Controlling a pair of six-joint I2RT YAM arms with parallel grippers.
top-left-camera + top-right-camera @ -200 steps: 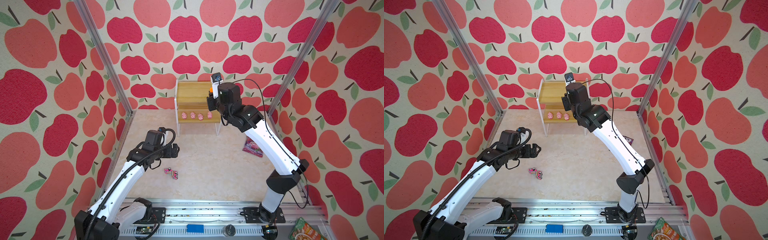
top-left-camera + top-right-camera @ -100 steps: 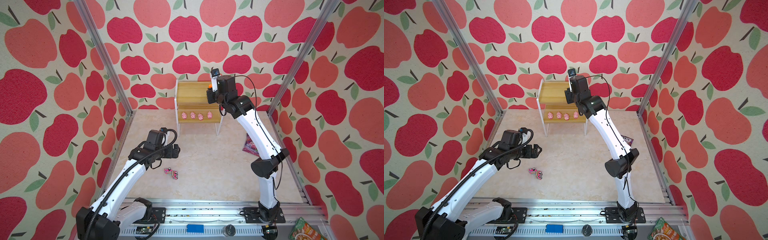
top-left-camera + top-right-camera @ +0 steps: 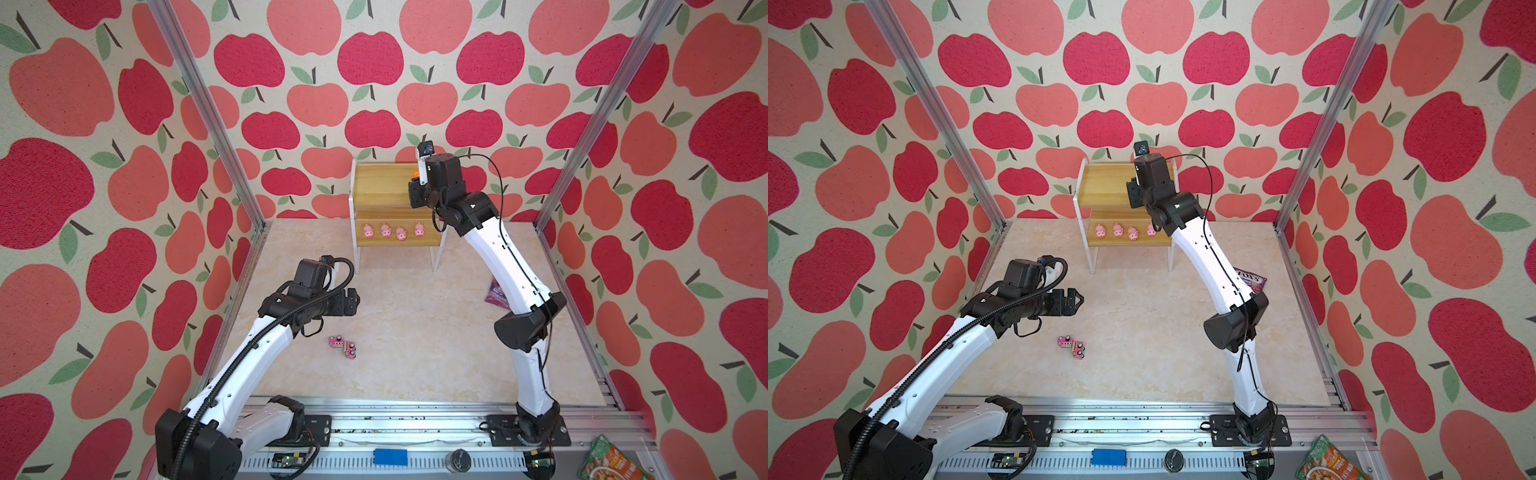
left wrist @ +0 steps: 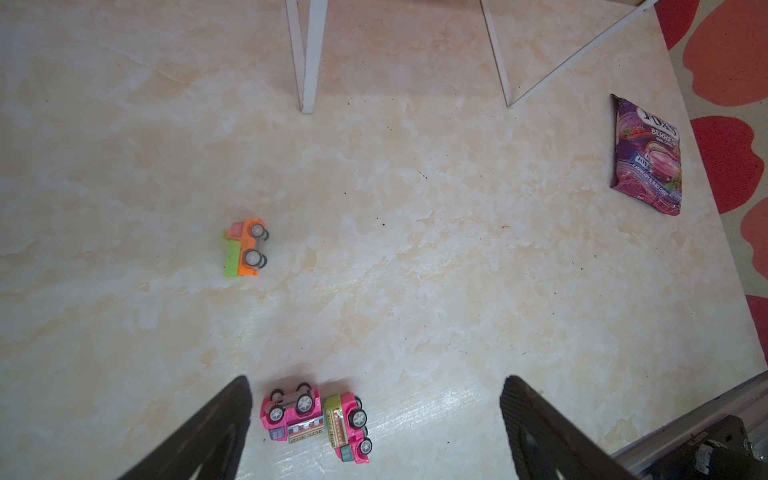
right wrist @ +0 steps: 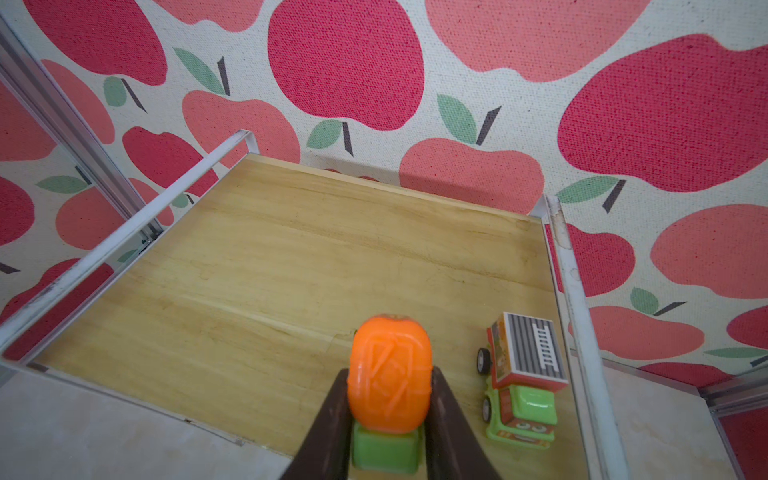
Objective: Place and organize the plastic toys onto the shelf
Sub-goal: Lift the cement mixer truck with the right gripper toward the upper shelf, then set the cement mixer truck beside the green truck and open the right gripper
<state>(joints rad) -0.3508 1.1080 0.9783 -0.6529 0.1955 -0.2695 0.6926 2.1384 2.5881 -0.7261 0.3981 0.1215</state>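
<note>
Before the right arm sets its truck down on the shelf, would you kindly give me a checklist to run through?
1. Right pincer clamps the orange truck by both sides: ok.
2. Orange truck hangs over the top board: ok.
3. Gap to the green truck standing on that board: ok, apart.
4. Held truck's wheels on the board: cannot tell, hidden.
5. Left pincer open and empty above the pink trucks on the table: ok.
6. Pigs lined up on the lower board, out of the way: ok.
</note>
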